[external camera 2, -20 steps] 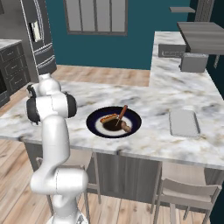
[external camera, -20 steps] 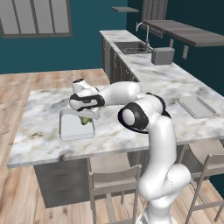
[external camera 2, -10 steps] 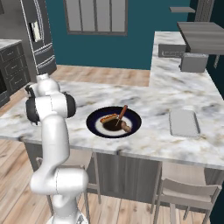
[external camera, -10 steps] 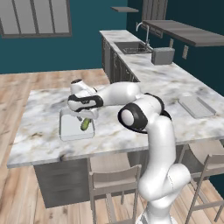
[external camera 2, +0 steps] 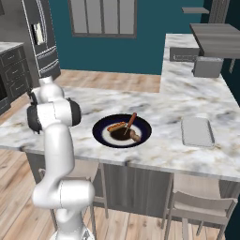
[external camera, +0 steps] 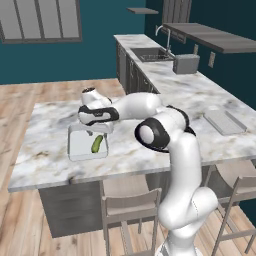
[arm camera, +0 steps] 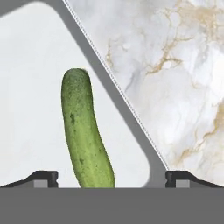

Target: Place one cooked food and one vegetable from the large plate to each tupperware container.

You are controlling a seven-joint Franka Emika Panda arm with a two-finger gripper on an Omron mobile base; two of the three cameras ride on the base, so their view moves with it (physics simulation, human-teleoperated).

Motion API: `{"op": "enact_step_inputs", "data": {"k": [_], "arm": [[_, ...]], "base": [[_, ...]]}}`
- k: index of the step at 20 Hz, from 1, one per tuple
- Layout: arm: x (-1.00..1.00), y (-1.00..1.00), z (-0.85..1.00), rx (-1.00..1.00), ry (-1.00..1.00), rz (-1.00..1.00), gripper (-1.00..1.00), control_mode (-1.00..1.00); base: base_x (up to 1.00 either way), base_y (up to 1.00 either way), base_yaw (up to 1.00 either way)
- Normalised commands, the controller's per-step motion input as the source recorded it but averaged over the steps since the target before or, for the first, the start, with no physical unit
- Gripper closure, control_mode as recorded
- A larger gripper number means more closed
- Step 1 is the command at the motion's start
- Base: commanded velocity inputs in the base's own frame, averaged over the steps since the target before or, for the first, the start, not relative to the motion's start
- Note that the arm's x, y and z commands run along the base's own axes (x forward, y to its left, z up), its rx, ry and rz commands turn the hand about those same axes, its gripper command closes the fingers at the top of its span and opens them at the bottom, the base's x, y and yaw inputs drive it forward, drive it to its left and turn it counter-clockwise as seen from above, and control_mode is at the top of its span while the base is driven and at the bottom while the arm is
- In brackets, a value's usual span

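A green cucumber [arm camera: 84,131] lies on the floor of the left tupperware container [arm camera: 26,87], near its right wall. My gripper [arm camera: 111,179] hangs just above it, open, its fingertips [arm camera: 41,178] set wide on either side of the cucumber without touching it. From the left base, the gripper [external camera: 98,132] sits over the container [external camera: 80,148] with the cucumber [external camera: 96,144] inside. The large plate [external camera 2: 143,137] rests mid-island, holding a sausage in a bun [external camera 2: 116,126] and other brown foods. A second tupperware container [external camera 2: 197,131] stands empty at the right.
A grey box [external camera: 186,63] and a sink [external camera: 150,54] are on the back counter. Stools [external camera: 125,205] stand along the island's near edge. Bare marble [arm camera: 175,78] runs beside the container.
The cucumber has gone from the fingers' hold down onto the container floor. The gripper has opened and lifted slightly; the arm has barely moved otherwise.
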Motion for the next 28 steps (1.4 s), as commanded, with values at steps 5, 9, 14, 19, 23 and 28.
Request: {"op": "enact_step_inputs", "data": {"k": [5, 9, 14, 19, 23, 28], "arm": [[-0.09, -0.79, 0.74, 0.11, -0.09, 0.04, -1.0, -1.0], [0.07, -1.0, 0.46, 0.13, 0.0, 0.01, -1.0, -1.0], [0.15, -1.0, 0.09, 0.11, 0.0, -0.03, -1.0, -1.0], [0.37, -1.0, -0.04, 0.14, 0.0, -0.07, -1.0, -1.0], [0.12, -1.0, -0.11, 0.05, 0.1, -0.01, -1.0, -1.0], [-0.01, -0.73, -0.16, -0.04, 0.06, -0.08, -1.0, -1.0]], "base": [[0.0, 0.0, 0.0], [0.0, 0.0, 0.0], [0.0, 0.0, 0.0], [0.0, 0.0, 0.0], [0.0, 0.0, 0.0], [0.0, 0.0, 0.0]]}}
